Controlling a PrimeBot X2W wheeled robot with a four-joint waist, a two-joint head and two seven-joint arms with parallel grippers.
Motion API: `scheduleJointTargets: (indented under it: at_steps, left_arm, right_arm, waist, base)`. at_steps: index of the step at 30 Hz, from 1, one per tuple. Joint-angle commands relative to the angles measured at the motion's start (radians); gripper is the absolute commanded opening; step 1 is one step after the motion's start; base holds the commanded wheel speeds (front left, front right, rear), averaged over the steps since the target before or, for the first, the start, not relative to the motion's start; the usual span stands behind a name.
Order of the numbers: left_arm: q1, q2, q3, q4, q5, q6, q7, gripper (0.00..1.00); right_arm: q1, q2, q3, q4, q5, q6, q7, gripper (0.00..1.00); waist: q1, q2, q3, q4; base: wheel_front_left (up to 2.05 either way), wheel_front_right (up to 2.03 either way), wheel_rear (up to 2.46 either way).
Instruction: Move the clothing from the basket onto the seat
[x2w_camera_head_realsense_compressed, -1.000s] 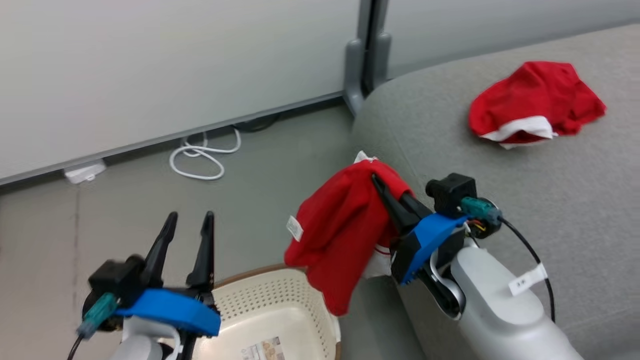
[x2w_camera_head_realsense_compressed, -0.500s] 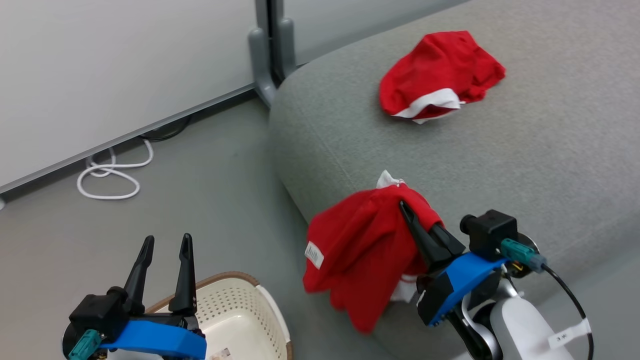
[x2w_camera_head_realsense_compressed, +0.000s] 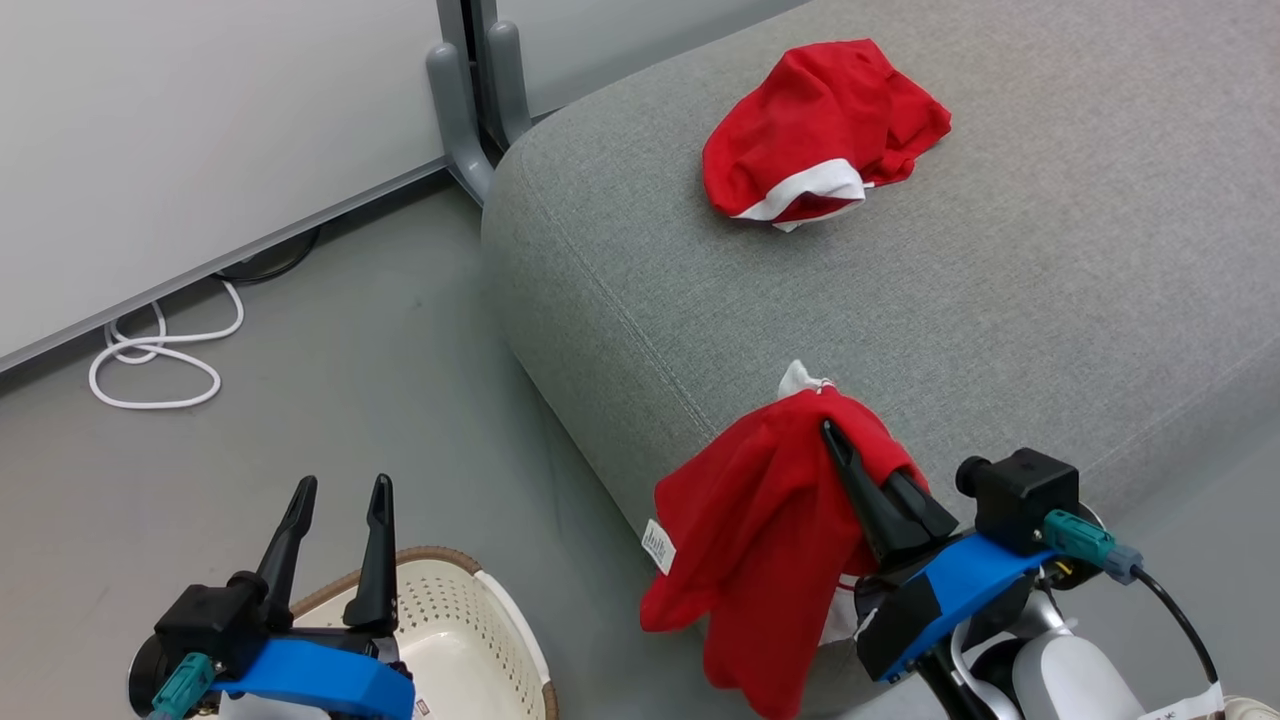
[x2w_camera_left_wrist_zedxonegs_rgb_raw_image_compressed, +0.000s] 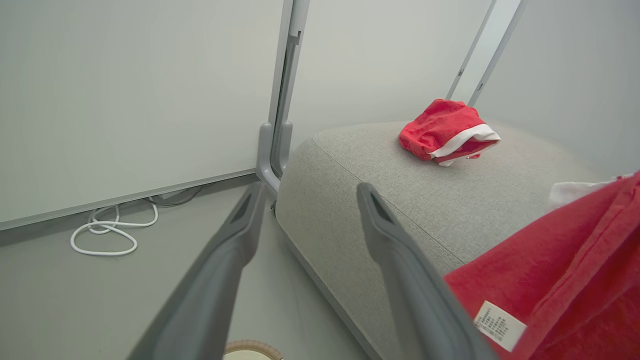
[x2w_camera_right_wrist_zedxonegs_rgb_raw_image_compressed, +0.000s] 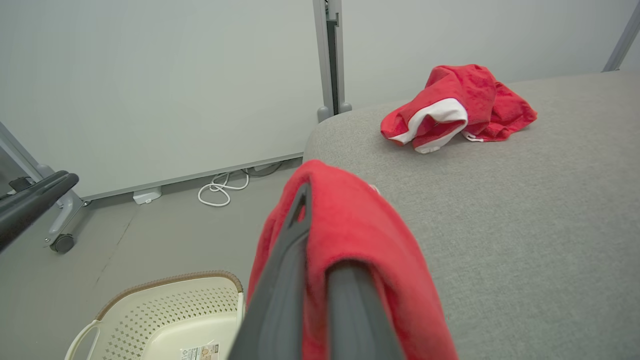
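Observation:
My right gripper (x2w_camera_head_realsense_compressed: 835, 440) is shut on a red garment (x2w_camera_head_realsense_compressed: 760, 530) that hangs over the near left edge of the grey seat (x2w_camera_head_realsense_compressed: 1000, 330). In the right wrist view the same garment (x2w_camera_right_wrist_zedxonegs_rgb_raw_image_compressed: 360, 235) drapes over the right finger only. A second red garment with white trim (x2w_camera_head_realsense_compressed: 815, 160) lies bunched on the seat's far part, also in the left wrist view (x2w_camera_left_wrist_zedxonegs_rgb_raw_image_compressed: 445, 132) and right wrist view (x2w_camera_right_wrist_zedxonegs_rgb_raw_image_compressed: 455, 107). The cream basket (x2w_camera_head_realsense_compressed: 450, 640) stands on the floor at lower left, its inside bare where visible (x2w_camera_right_wrist_zedxonegs_rgb_raw_image_compressed: 165, 320). My left gripper (x2w_camera_head_realsense_compressed: 340, 495) hovers open above the basket, holding nothing.
A coiled white cable (x2w_camera_head_realsense_compressed: 150, 360) lies on the grey floor by the pale wall panel. A grey panel post (x2w_camera_head_realsense_compressed: 465, 100) stands at the seat's far left corner. A wheeled stand leg (x2w_camera_right_wrist_zedxonegs_rgb_raw_image_compressed: 60, 235) is on the floor at far left.
The head camera has swung right and down, so the seat fills more of the picture. My right gripper has carried the hanging garment further over the seat's edge. The left gripper stays open.

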Motion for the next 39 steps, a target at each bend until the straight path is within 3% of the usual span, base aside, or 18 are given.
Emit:
scheduleJointTargets:
  at_steps: [1, 8, 14, 21, 28, 33, 39]
  left_arm:
    - [-0.018, 0.005, 0.001, 0.001, 0.006, -0.005, -0.003, 1.0]
    - [-0.031, 0.015, 0.006, -0.012, 0.014, -0.006, -0.002, 1.0]
    - [-0.09, 0.033, 0.002, -0.044, 0.027, -0.006, 0.01, 1.0]
    - [-0.16, 0.061, -0.012, -0.1, 0.053, -0.015, 0.024, 1.0]
    - [-0.225, 0.097, 0.0, -0.164, 0.062, -0.02, 0.038, 1.0]
    - [-0.275, 0.116, -0.004, -0.208, 0.077, -0.023, 0.045, 1.0]
    - [-0.314, 0.131, -0.009, -0.238, 0.093, -0.024, 0.048, 1.0]
  right_arm:
    - [0.005, 0.002, -0.005, -0.008, 0.006, 0.0, -0.003, 0.0]
    - [-0.128, 0.002, 0.007, -0.024, -0.006, 0.0, 0.014, 0.0]
    - [-0.363, -0.041, -0.069, 0.002, -0.005, 0.0, 0.025, 0.0]
    - [-0.666, -0.174, -0.264, 0.028, 0.046, 0.0, 0.061, 0.0]
    - [-0.939, -0.256, -0.522, 0.095, 0.047, 0.0, 0.103, 0.0]
    - [-1.001, -0.294, -0.625, 0.226, 0.004, 0.0, 0.095, 0.0]
    - [-0.947, -0.262, -0.678, 0.418, -0.032, 0.0, 0.051, 0.0]
  waist:
    - [0.0, -0.0001, 0.003, 0.003]
    - [0.0, -0.0001, 0.052, 0.017]
    - [0.0, -0.0001, 0.158, 0.065]
    - [0.0, -0.0001, 0.3, 0.14]
    - [0.0, -0.0001, 0.451, 0.178]
    - [0.0, -0.0001, 0.536, 0.202]
    - [0.0, -0.0001, 0.593, 0.226]
  base:
    - [0.0, 0.0, 0.0]
    - [0.0, 0.0, 0.0]
    - [0.0, 0.0, 0.0]
    - [0.0, 0.0, 0.0]
    - [0.0, 0.0, 0.0]
    - [0.0, 0.0, 0.0]
    - [0.0, 0.0, 0.0]
